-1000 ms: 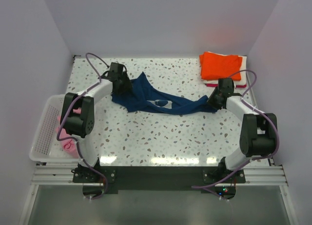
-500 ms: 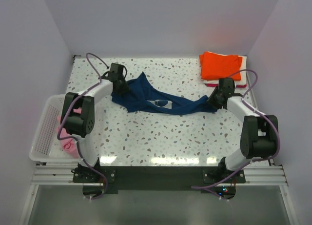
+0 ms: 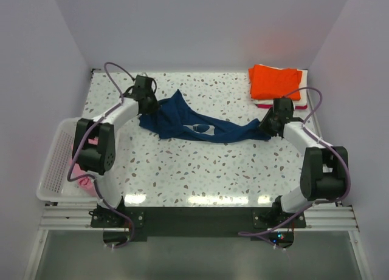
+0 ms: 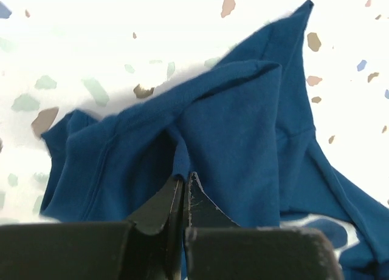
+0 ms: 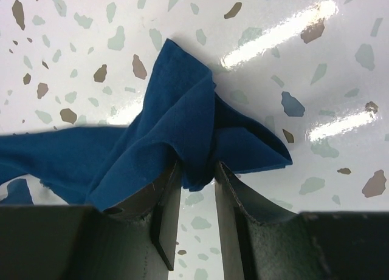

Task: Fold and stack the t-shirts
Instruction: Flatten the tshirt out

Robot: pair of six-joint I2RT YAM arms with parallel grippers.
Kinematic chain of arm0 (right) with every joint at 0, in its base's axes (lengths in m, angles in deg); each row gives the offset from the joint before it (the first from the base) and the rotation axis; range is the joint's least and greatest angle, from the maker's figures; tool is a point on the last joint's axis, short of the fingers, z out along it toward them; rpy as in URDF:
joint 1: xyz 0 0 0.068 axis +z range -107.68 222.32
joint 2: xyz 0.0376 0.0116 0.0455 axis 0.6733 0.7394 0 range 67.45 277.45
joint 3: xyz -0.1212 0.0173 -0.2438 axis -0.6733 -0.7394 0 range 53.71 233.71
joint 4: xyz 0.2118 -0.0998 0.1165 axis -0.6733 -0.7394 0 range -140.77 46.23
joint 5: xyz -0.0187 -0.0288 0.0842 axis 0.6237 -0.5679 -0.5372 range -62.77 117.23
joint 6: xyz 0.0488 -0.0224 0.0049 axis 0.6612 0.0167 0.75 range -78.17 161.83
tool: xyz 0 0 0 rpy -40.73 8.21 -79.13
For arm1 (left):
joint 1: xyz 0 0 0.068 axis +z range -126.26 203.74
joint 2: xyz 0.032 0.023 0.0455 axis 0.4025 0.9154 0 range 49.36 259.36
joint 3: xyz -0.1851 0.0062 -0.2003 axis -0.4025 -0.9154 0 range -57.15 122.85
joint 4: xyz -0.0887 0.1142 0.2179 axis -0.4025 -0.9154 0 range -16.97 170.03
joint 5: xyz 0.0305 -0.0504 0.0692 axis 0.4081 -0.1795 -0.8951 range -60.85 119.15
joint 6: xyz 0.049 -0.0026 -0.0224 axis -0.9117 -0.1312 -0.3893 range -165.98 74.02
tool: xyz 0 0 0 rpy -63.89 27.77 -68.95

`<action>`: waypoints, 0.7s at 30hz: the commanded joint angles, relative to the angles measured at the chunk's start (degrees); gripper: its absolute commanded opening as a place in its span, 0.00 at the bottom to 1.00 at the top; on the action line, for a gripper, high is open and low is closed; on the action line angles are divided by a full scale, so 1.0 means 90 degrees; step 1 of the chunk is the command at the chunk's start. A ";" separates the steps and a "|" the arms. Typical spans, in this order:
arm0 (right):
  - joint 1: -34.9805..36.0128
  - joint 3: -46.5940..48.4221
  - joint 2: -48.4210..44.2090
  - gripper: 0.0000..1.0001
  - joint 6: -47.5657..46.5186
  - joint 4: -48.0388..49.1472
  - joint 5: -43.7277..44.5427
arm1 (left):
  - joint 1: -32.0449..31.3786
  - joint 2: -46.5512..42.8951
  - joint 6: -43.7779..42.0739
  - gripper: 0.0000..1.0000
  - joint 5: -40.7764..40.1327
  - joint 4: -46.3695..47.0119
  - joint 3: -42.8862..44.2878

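At the centre of the table [image 3: 200, 170], the navy t-shirt [image 3: 182, 119] lies stretched between both arms. Left gripper [image 4: 184, 186]: jaws pinched together on a fold at its left end. Right gripper [image 5: 196, 177]: jaws narrow, not yet closed on the bunched cloth at its right end. The folded orange t-shirt [image 3: 275, 81] lies just behind the right gripper; the layers beneath it show only as thin edges. The pink t-shirt [image 3: 86, 183] in the basket [image 3: 51, 164] is mostly hidden by the left arm.

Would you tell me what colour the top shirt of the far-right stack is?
The top shirt is orange, clearest in the top external view.
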 commanded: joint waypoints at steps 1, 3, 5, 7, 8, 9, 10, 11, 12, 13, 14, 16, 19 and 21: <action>-0.0013 -0.0114 -0.0335 0.32 -0.0022 0.0104 -0.0039 | -0.0002 -0.1096 0.0066 0.00 0.0110 0.0075 -0.0380; -0.0013 -0.0211 -0.0413 0.32 -0.0022 0.0075 -0.0048 | -0.0002 -0.1679 0.0163 0.00 0.0168 0.0046 -0.0654; -0.0022 -0.0328 -0.0579 0.32 -0.0023 0.0036 -0.0029 | -0.0002 -0.2362 0.0203 0.00 0.0140 -0.0071 -0.1104; -0.0013 -0.0426 -0.0783 0.32 -0.0042 0.0027 -0.0039 | -0.0002 -0.2862 0.0281 0.00 0.0120 -0.0256 -0.1590; -0.0022 -0.0523 -0.0842 0.32 -0.0052 0.0017 -0.0039 | -0.0002 -0.3397 0.0320 0.00 0.0072 -0.0363 -0.1767; -0.0013 -0.0582 -0.0911 0.32 -0.0062 -0.0022 -0.0019 | -0.0002 -0.3682 0.0466 0.00 0.0042 -0.0471 -0.1953; -0.0022 -0.0641 -0.1066 0.33 -0.0071 -0.0032 -0.0029 | -0.0002 -0.3975 0.0515 0.00 0.0061 -0.0559 -0.2390; -0.0022 -0.0787 -0.1164 0.34 -0.0081 -0.0052 -0.0048 | -0.0002 -0.4597 0.0554 0.00 0.0110 -0.0666 -0.2636; -0.0022 -0.0865 -0.1262 0.35 -0.0091 -0.0071 -0.0058 | -0.0002 -0.4912 0.0719 0.00 0.0149 -0.0764 -0.2861; -0.0022 -0.0943 -0.1350 0.36 -0.0110 -0.0100 -0.0058 | 0.0008 -0.5225 0.0808 0.00 0.0111 -0.0881 -0.3279; -0.0022 -0.1080 -0.1573 0.38 -0.0149 -0.0197 -0.0068 | 0.0008 -0.5818 0.1002 0.00 0.0100 -0.1133 -0.3486; -0.0013 -0.1334 -0.1847 0.41 -0.0189 -0.0286 -0.0048 | 0.0008 -0.6378 0.1111 0.00 0.0275 -0.1418 -0.4024; -0.0013 -0.1588 -0.2453 0.46 -0.0286 -0.0520 -0.0010 | 0.0008 -0.7218 0.1239 0.00 0.0237 -0.2061 -0.4297; -0.0013 -0.1803 -0.2910 0.49 -0.0315 -0.0715 0.0000 | 0.0008 -0.7688 0.1258 0.00 0.0160 -0.2326 -0.4376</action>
